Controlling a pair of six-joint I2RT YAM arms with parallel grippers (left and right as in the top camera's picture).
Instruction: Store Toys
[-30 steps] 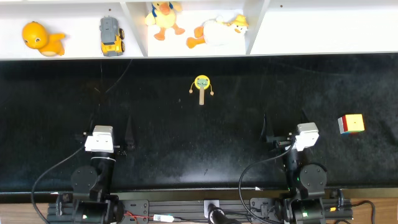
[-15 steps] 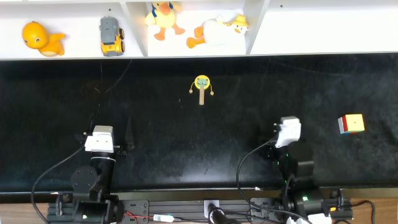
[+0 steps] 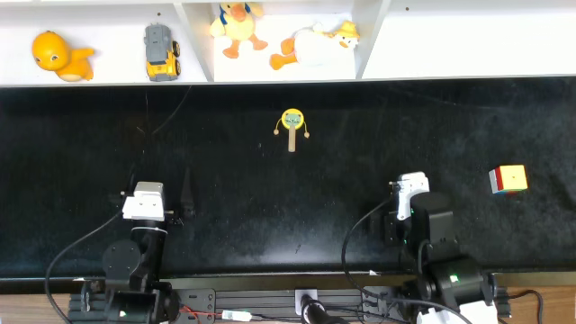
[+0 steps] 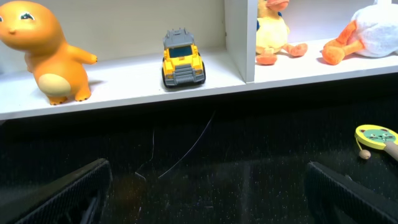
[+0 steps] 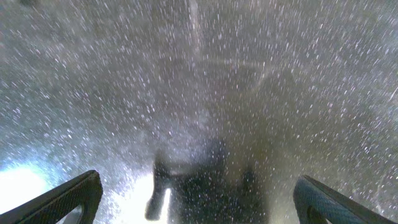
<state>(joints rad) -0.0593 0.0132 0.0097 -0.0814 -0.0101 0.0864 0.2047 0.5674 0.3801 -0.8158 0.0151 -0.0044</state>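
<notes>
A yellow rattle drum (image 3: 292, 126) with a wooden handle lies on the black mat, below the shelf's middle; it also appears as the rattle drum (image 4: 377, 139) in the left wrist view. A multicoloured cube (image 3: 508, 179) rests at the right of the mat. My left gripper (image 4: 205, 193) is open and empty, well above the mat near the front left, facing the shelf. My right gripper (image 5: 199, 199) is open and empty, tipped down at bare mat, left of the cube; the right arm's wrist (image 3: 412, 195) stands at the front right.
A white shelf (image 3: 450, 67) runs along the back. It holds an orange figure (image 3: 61, 55), a yellow truck (image 3: 162, 52), a yellow duck plush (image 3: 238, 27) and a white duck plush (image 3: 313, 45). The compartment on the right holds nothing.
The right arm has swung left and tipped its wrist down toward the mat. The left arm and all toys stayed where they were.
</notes>
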